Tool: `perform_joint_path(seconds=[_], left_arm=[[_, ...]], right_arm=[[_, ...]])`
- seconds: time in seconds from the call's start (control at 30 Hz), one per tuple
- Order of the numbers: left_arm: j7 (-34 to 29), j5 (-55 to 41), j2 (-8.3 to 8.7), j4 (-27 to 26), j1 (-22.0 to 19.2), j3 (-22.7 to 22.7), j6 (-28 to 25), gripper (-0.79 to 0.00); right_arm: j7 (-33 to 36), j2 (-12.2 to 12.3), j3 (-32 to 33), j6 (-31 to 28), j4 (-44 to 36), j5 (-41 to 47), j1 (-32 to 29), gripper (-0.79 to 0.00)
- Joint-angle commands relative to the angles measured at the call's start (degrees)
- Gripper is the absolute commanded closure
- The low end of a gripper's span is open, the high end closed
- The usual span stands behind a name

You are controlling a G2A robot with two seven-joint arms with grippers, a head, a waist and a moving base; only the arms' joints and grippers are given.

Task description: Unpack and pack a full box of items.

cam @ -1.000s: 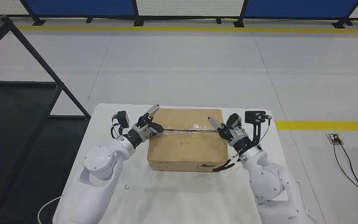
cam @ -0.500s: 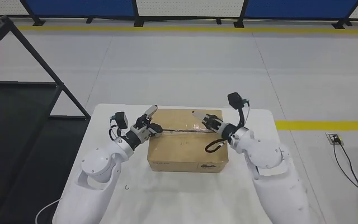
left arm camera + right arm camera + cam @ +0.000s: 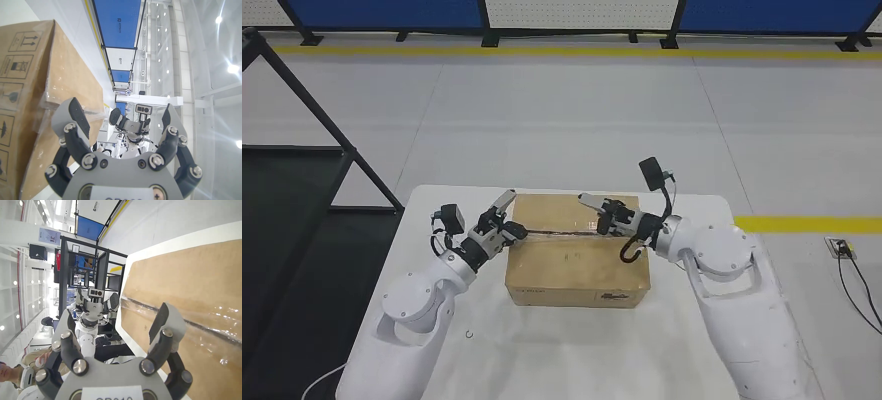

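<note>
A brown cardboard box [image 3: 577, 258] lies shut on the white table, with clear tape [image 3: 562, 233] along its top seam. My left gripper [image 3: 506, 217] stands open at the box's left end, level with the seam; its wrist view has the box [image 3: 37, 85] beside one finger [image 3: 78, 113], nothing held in the gripper [image 3: 123, 117]. My right gripper [image 3: 596, 210] hovers open over the box top, just right of its middle. In its wrist view the gripper [image 3: 117, 321] has one finger [image 3: 164, 321] above the taped seam [image 3: 198, 325] of the box [image 3: 179, 279].
The white table [image 3: 442, 300] has bare room in front of the box and at both sides. A black metal rack [image 3: 302, 160] stands to the left of the table. Grey floor with yellow lines lies beyond.
My right gripper has swung from the box's right end in over the box top, toward the middle. The left gripper has shifted slightly left and stays at the box's left end.
</note>
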Motion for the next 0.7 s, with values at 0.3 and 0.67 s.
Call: perform_joint_path(seconds=[0.3, 0.67], left_arm=[[0.42, -0.26, -0.01, -0.57, 0.59, -0.74, -0.02, -0.785], [0.13, -0.27, -0.08, -0.62, 0.59, -0.63, 0.18, -0.785]], right_arm=[[5.99, 0.23, -3.77, 7.42, 10.16, 0.01, 7.71, 0.000], [6.99, 1.20, -6.70, 9.05, 11.04, -6.21, 8.43, 0.000]])
